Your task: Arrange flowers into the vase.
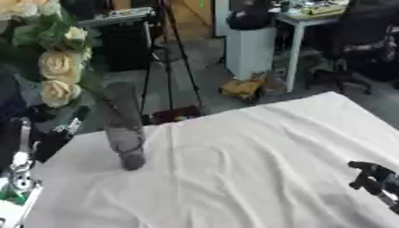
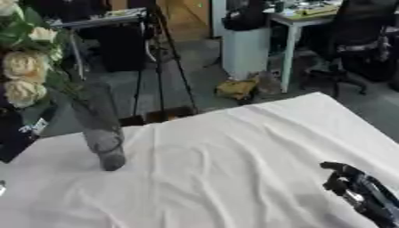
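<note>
One black robot hand, the right hand [image 2: 349, 180], shows at the lower right above the white cloth-covered table [image 1: 257, 169]; its fingers are spread open and hold nothing, and its arm runs off the bottom right corner. The left hand [image 1: 19, 176] sits at the lower left edge of the left eye view, its black fingers spread open and pointing up and to the right. One tall grey cylindrical vase [image 1: 124, 129] stands on the table's far left part, its base on the cloth and its long axis leaning, the mouth tipped up and toward the left. One bunch of cream artificial roses with green leaves [image 1: 59, 67] fills the upper left corner, its blooms above and to the left of the vase mouth; about three blooms can be counted in the left eye view, though the blur may hide more. The stems seem to run down toward the vase, but whether they are inside it cannot be made out. The right hand is well apart from the vase and the flowers.
</note>
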Motion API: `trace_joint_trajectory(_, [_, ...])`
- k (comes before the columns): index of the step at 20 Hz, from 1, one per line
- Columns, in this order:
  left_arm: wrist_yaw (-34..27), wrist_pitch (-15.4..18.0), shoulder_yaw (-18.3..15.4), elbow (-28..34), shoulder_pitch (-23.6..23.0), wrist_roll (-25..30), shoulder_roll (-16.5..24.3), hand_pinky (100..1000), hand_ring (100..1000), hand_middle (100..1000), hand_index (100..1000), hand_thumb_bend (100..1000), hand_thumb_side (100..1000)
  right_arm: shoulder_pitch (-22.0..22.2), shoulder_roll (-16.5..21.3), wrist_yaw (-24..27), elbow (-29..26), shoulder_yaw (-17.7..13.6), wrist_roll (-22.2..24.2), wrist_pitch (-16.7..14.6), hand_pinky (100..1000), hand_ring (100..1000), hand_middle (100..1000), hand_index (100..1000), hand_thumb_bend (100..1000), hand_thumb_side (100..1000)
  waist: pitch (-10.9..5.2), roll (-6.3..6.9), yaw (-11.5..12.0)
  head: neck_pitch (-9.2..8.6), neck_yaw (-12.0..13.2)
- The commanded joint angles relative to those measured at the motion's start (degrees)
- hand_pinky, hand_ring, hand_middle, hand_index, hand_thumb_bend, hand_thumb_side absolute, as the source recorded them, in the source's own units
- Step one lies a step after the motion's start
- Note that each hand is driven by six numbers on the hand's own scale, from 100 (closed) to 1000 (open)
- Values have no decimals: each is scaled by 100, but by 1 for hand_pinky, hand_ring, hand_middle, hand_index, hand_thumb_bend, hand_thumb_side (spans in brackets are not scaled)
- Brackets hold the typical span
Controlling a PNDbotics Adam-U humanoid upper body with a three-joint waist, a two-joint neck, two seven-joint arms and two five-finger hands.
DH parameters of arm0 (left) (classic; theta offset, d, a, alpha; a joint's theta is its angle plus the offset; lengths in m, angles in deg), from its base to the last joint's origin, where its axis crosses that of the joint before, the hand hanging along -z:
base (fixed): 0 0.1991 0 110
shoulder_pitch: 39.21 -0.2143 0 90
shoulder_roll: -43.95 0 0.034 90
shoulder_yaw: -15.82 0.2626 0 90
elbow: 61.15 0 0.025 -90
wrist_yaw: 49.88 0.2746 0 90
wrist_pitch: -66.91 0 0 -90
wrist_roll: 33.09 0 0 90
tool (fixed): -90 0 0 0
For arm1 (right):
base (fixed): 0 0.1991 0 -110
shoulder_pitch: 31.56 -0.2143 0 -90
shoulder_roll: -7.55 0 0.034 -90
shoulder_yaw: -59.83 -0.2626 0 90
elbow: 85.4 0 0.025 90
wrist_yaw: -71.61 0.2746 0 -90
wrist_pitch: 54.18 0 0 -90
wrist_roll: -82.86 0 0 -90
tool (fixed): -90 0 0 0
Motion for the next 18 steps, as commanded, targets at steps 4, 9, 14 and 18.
trace_joint_trajectory(4, [14,94,-17,289,-50,20,9,581,772,602,779,749,758,-93,57,-19,-91,0,-6,-12,693,978,438,827,651,754,20,-144,57,9,111])
trace_joint_trajectory(9, [-37,209,17,403,-148,94,-73,573,771,602,780,728,761,-86,42,-14,-88,-3,-16,-12,693,978,438,827,654,746,33,-165,73,13,116])
trace_joint_trajectory(14, [-84,280,41,474,-205,129,-133,569,771,601,780,713,768,-86,45,-19,-81,4,-10,-17,693,979,437,827,652,747,43,-159,116,21,117])
trace_joint_trajectory(18, [-95,314,64,507,-238,180,-179,569,771,601,780,713,768,-78,40,-19,-92,7,-4,-10,693,979,437,827,652,747,44,-154,125,28,103])
